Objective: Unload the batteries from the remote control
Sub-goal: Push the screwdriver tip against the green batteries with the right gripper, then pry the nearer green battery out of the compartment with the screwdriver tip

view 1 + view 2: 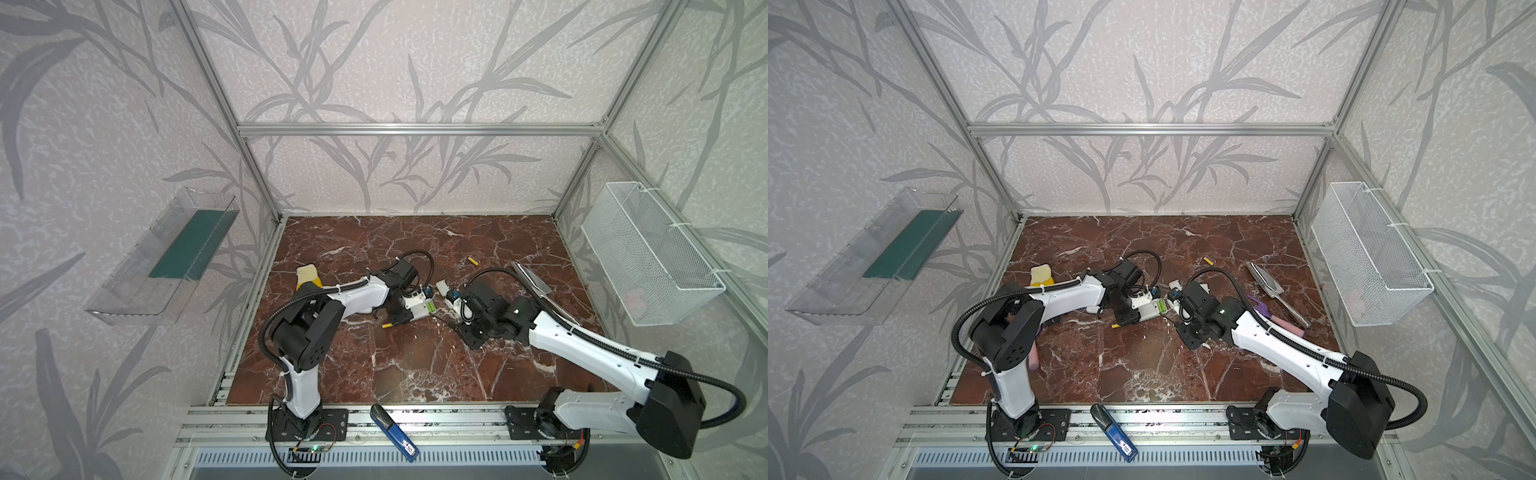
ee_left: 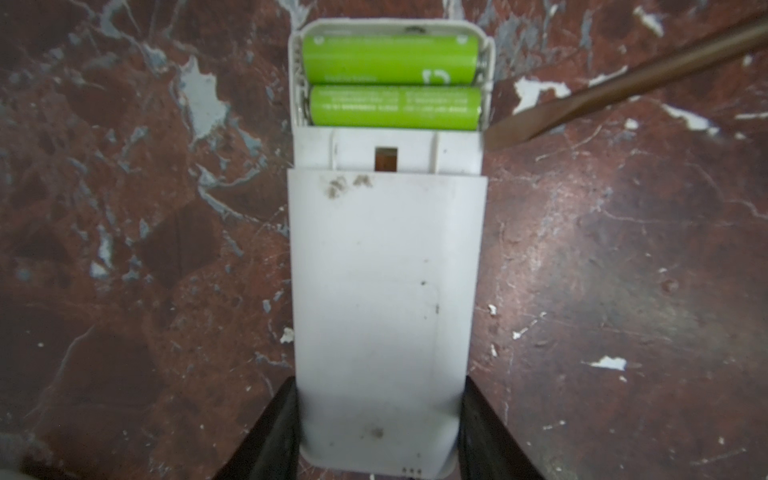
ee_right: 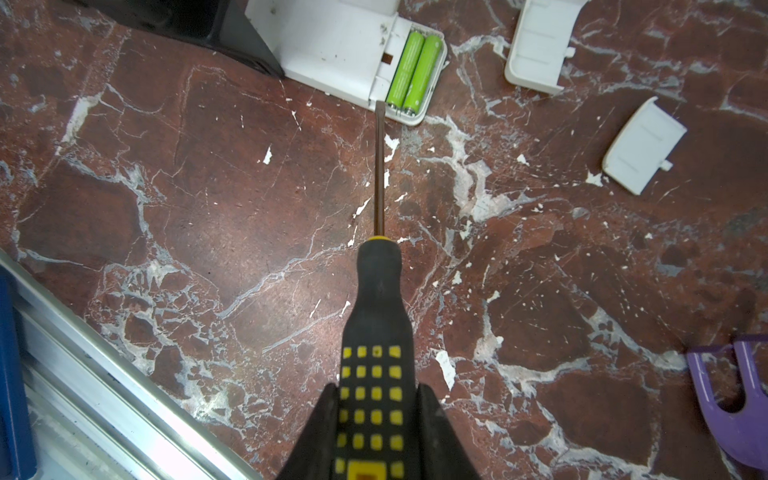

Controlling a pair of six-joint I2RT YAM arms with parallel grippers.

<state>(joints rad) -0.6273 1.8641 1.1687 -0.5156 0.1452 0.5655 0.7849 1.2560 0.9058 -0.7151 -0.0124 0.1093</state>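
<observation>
The two green batteries, probably light, stiff and slippery, sit tight in the open bay of the remote control clamped by the left end effector, so it seems best to lever one end up with the screwdriver gripped by the right end effector.

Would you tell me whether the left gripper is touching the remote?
Touching: in the left wrist view, the left gripper clamps the remote, jaws against both sides.
</observation>
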